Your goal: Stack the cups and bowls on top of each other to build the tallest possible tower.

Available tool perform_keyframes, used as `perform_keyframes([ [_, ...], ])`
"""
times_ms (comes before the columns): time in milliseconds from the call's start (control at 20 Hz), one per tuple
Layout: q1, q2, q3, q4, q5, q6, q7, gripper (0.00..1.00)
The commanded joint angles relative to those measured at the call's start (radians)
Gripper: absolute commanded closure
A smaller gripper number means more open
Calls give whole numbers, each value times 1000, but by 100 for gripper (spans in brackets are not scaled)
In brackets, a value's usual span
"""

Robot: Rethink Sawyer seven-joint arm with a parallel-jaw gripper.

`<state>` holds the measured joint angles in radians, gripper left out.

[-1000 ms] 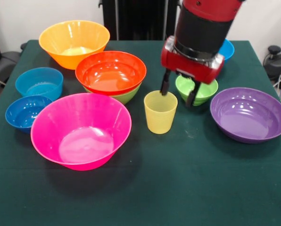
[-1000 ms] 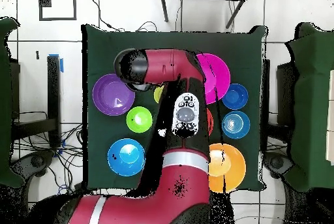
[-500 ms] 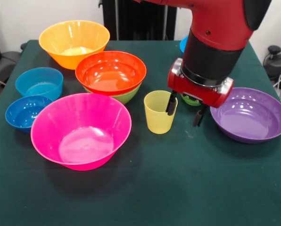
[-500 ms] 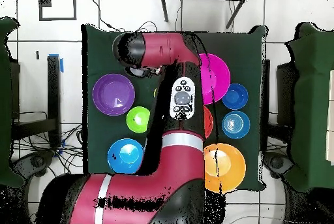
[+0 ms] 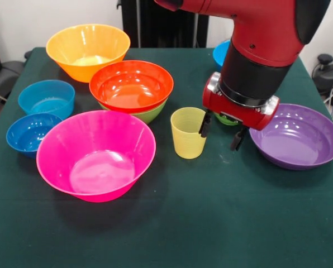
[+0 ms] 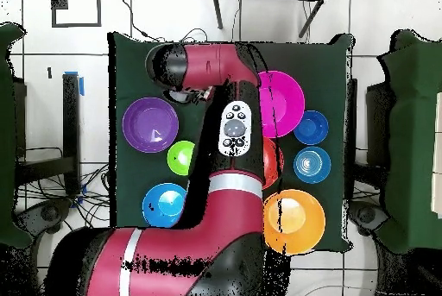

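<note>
The translucent yellow cup (image 5: 188, 133) stands upright in the middle of the table. My gripper (image 5: 220, 132) is open, well above the table, in front of the cup and to its right; its left finger (image 5: 204, 124) overlaps the cup's right rim in the front view, and I cannot tell if it touches. It holds nothing. The red-orange bowl (image 5: 131, 85) sits nested in a medium green bowl (image 5: 150, 114) left of the cup. The small green bowl (image 5: 226, 119) is mostly hidden behind the gripper; it also shows in the overhead view (image 6: 182, 158). The arm hides the cup and gripper in the overhead view.
A large pink bowl (image 5: 96, 153) is near front left and an orange bowl (image 5: 88, 50) is at the back left. Two blue bowls (image 5: 46, 97) (image 5: 29, 132) stand at the left edge. A purple bowl (image 5: 292, 137) is close to the gripper's right. Another blue bowl (image 5: 221, 53) is behind the arm.
The arm has come forward from in front of the small green bowl and lowered, so the open gripper now hangs in front of the cup and to its right. No object has moved.
</note>
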<state>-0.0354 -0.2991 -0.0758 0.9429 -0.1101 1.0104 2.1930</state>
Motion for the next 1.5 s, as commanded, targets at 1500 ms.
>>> perform_keyframes([
  [1500, 139, -12, -126, 324, 11, -408, 148, 0],
])
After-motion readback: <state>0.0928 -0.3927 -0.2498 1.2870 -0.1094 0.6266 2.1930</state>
